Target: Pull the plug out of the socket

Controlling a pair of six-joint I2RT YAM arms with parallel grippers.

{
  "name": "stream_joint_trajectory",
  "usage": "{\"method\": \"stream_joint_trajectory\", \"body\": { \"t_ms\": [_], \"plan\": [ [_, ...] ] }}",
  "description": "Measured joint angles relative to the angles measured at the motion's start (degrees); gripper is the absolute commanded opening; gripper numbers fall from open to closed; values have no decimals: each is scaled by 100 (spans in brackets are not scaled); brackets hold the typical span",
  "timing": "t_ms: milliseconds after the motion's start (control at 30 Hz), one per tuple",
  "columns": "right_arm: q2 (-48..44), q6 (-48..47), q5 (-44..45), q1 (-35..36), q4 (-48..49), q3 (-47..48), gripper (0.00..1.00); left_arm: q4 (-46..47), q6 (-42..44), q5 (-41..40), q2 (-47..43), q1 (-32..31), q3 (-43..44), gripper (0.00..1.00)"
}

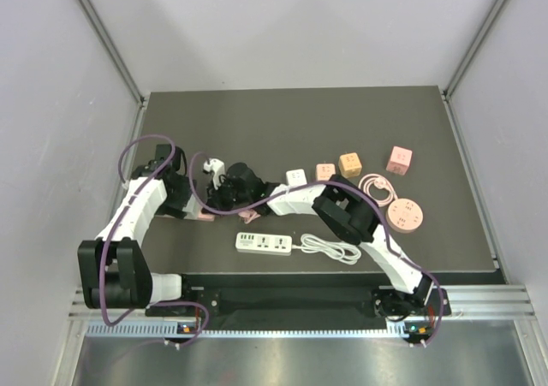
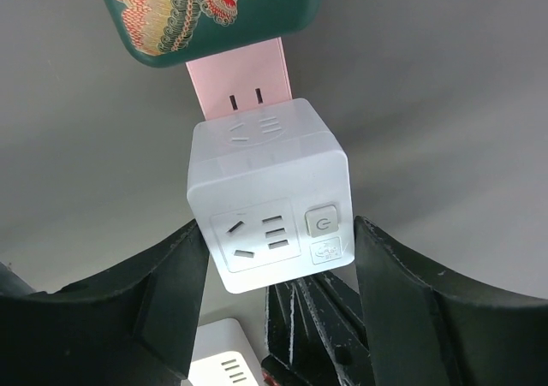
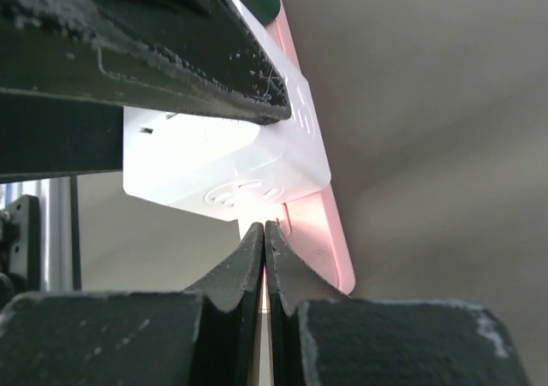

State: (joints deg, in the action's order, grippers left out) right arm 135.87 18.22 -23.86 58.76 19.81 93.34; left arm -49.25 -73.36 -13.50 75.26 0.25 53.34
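A white cube plug (image 2: 267,193) sits plugged into a flat pink socket strip (image 2: 244,82). My left gripper (image 2: 280,236) is shut on the cube, one black finger against each side. In the right wrist view the cube (image 3: 214,159) lies under a left finger (image 3: 145,44), on the pink strip (image 3: 321,232). My right gripper (image 3: 264,229) is shut, its tips pressed against the strip just below the cube. In the top view both grippers meet at the left centre, the left gripper (image 1: 195,199) beside the right gripper (image 1: 224,194), with the strip's end (image 1: 204,217) showing.
A green patterned object (image 2: 205,9) lies at the strip's far end. A white power strip (image 1: 264,243) with coiled cable (image 1: 330,249) lies near the front. Small cube sockets (image 1: 349,163) and a round pink socket (image 1: 406,216) stand to the right.
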Motion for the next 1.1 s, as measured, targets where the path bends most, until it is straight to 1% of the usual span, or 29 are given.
{"method": "stream_joint_trajectory", "body": {
  "t_ms": [200, 433, 600, 1100],
  "plan": [
    [-20, 258, 142, 79, 74, -68, 0, -179, 2, -7, 76, 11, 146, 0],
    [63, 501, 330, 195, -323, 225, 0, -520, 22, -28, 310, 44, 435, 0],
    [70, 649, 439, 214, -354, 238, 0, -636, 52, -44, 428, 52, 551, 0],
    [201, 1038, 323, 170, -459, 452, 0, -651, 192, -96, 144, 74, 435, 0]
  ]
}}
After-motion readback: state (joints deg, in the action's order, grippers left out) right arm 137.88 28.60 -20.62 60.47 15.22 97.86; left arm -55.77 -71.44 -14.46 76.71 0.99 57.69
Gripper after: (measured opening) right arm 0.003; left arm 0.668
